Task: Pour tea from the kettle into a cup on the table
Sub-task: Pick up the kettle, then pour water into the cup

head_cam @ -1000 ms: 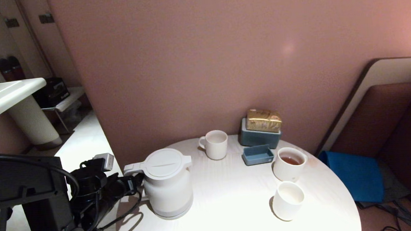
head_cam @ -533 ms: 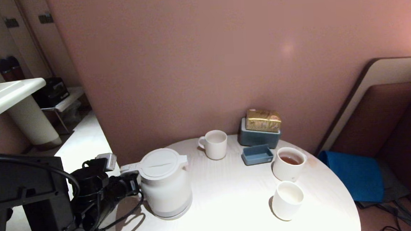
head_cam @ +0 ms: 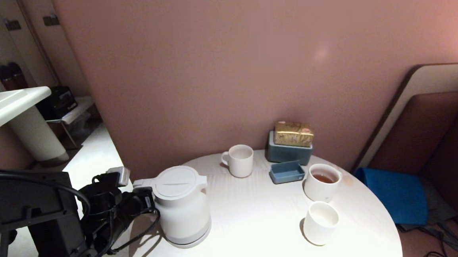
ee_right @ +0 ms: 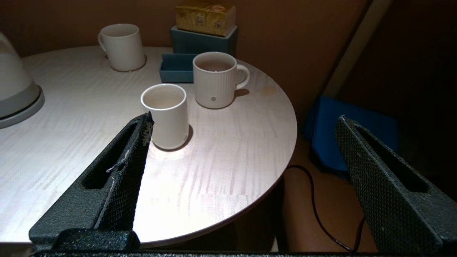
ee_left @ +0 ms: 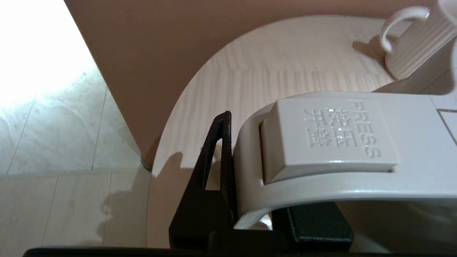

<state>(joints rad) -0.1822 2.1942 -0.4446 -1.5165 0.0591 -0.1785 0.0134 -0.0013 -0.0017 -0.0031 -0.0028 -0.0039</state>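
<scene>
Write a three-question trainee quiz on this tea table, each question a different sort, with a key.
1. True or false: the kettle is tipped over, pouring.
2. Which vessel holds tea? A: the cup. B: the mug by the blue tray. C: the rear mug.
3. Fill in: the right gripper has its fingers ____.

Key
1. False: it is upright on the table, with the left gripper closed on its handle.
2. B.
3. Open, holding nothing.
</scene>
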